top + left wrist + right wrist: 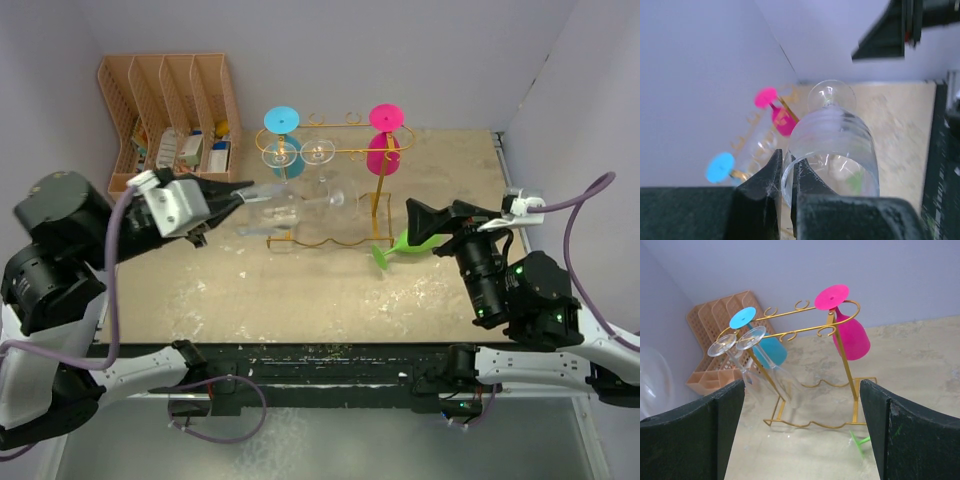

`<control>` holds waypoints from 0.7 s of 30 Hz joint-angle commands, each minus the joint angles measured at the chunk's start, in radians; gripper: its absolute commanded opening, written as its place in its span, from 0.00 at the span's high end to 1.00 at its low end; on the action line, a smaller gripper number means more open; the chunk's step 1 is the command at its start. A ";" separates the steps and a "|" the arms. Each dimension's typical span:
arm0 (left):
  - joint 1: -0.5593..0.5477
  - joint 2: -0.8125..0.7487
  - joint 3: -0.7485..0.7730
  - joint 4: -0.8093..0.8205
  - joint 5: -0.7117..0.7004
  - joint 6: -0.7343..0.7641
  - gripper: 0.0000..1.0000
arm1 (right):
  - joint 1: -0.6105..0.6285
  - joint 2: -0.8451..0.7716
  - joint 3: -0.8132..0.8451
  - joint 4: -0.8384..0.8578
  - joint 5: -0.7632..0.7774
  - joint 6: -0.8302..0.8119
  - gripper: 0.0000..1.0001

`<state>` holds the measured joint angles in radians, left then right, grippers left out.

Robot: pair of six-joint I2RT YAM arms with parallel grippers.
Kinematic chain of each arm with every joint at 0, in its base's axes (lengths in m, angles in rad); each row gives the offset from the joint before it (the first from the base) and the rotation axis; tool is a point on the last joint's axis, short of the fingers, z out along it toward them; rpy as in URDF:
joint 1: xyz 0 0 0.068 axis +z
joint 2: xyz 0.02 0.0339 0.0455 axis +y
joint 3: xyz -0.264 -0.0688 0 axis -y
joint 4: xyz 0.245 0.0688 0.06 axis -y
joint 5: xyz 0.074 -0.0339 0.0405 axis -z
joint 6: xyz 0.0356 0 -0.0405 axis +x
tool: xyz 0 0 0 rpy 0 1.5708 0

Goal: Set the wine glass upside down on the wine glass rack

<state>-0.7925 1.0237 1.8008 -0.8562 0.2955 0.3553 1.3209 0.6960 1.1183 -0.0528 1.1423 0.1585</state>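
A clear wine glass [272,196] hangs on its side above the table, in front of the rack's left half, its foot pointing right. My left gripper [238,193] is shut on its rim. In the left wrist view one finger [765,182] sits outside the clear wine glass [835,142] and the other inside. The golden wire wine glass rack [340,150] stands at mid-back, with a blue glass [283,150], a pink glass [384,150] and two clear glasses [747,347] hanging upside down. My right gripper [422,228] is open, right of the rack [790,332].
A green wine glass [398,246] lies on the table by the rack's right foot, under my right gripper; its stem [860,441] shows in the right wrist view. A peach slotted file organizer [170,100] stands in the back left corner. Walls close the back and both sides.
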 commanded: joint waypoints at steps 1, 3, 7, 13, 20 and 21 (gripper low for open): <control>0.000 0.052 0.044 0.273 -0.003 0.101 1.00 | 0.000 0.009 0.021 0.033 -0.002 0.093 0.02; -0.001 0.036 0.010 0.397 0.005 0.127 1.00 | 0.000 -0.011 -0.047 0.134 -0.095 0.107 0.02; -0.001 -0.056 -0.265 0.892 0.006 0.217 1.00 | 0.000 -0.036 -0.211 0.484 -0.382 0.014 0.02; -0.001 -0.029 -0.513 1.443 -0.031 0.346 1.00 | -0.022 0.084 -0.259 0.909 -0.603 -0.099 0.00; -0.001 0.035 -0.739 1.883 0.019 0.578 1.00 | -0.440 0.288 -0.396 1.465 -1.004 0.515 0.01; 0.000 0.033 -0.763 1.903 0.031 0.603 1.00 | -0.485 0.344 -0.428 1.618 -1.032 0.593 0.04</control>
<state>-0.7925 1.0748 1.0981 0.6498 0.2951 0.7921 1.0172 0.9276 0.7979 0.9623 0.3573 0.3439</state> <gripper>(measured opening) 0.063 0.996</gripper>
